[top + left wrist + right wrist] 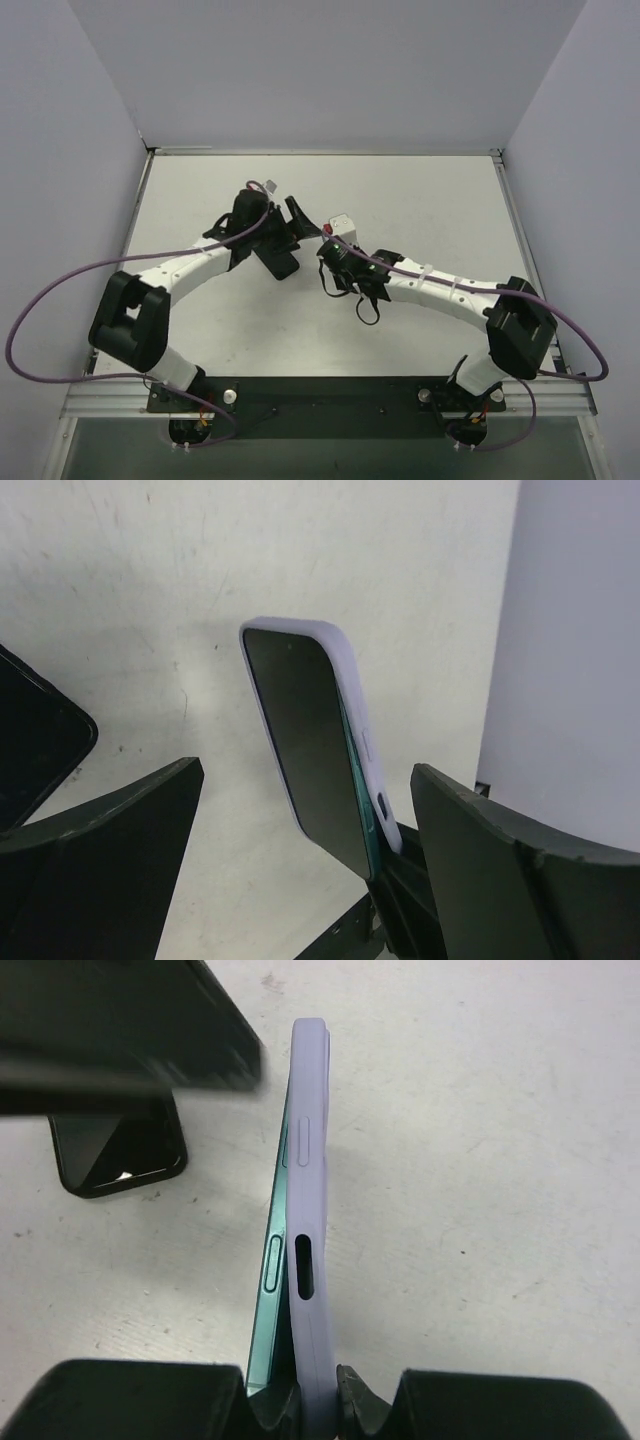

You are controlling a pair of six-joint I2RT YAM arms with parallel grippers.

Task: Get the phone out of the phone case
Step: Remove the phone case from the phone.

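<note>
1. Gripping the lower end of the lavender phone case (308,1160), the right gripper (300,1395) has its fingers drawn in tight. The green edge of the phone (270,1280) sits outside the pinch.
2. The cased phone is held on edge above the white table (420,190), near mid-table where the two arms meet. Its far end points away from the right wrist.
3. Right wrist view: the phone is still in the case. Its green side stands away from the lavender wall towards the near end and closes in on it towards the far end. A side button and an oval cut-out show on the case.
4. Left wrist view: the dark screen faces left, with the case wrapped over the top corner and down the right side.
5. The left gripper (305,780) is spread wide. One finger (110,860) stands on each side of the cased phone, with a gap on both sides. It holds nothing.
6. A black phone-like slab (120,1155) lies flat on the table beside the left gripper, apart from the cased phone. What it is cannot be made out.
</note>
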